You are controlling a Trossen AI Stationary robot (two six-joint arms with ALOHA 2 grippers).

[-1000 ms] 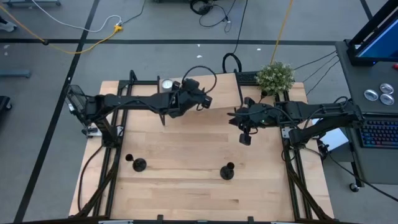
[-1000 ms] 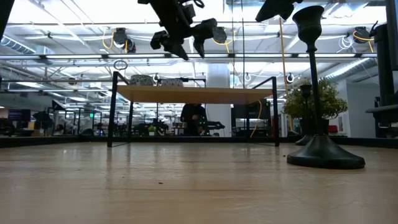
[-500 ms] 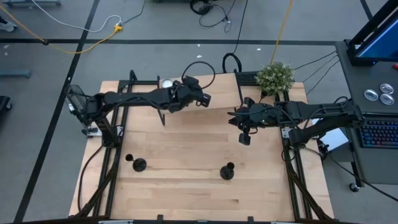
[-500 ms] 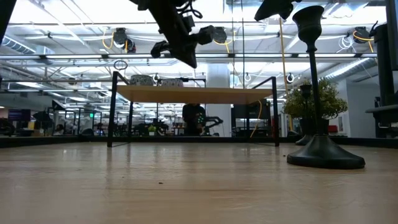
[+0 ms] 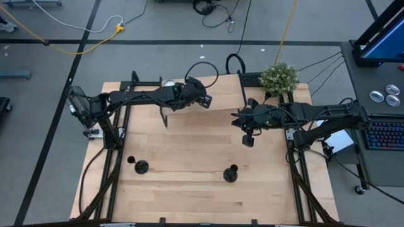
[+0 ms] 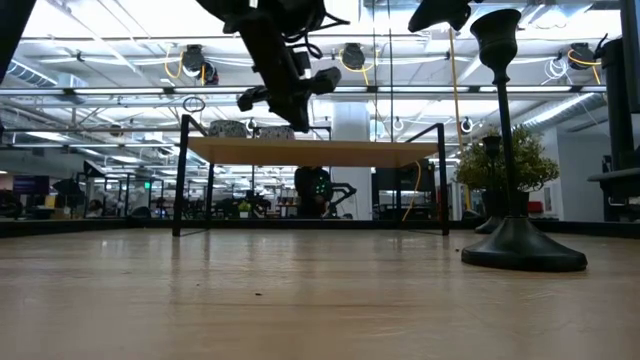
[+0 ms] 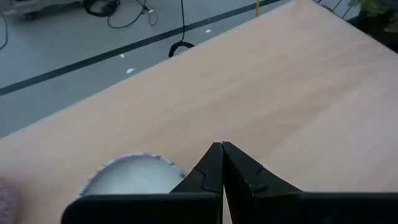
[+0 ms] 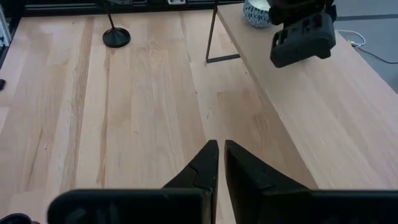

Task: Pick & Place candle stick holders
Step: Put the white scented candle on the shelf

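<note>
Left gripper (image 5: 203,101) pinched together, empty, over far raised shelf (image 5: 221,101); right gripper (image 5: 249,140) likewise empty. Two candle stick holders (image 5: 231,174) on table near edge; third probably shelf-side. Next: reach down, regrasp.

left gripper (image 7: 221,149) snapped its fingers closed, empty, and dropped lower over the shelf (image 5: 221,94).

two candle stick holders (image 5: 141,166) (image 5: 231,174) at table (image 5: 189,195) front | raised shelf (image 5: 221,104) behind
</note>
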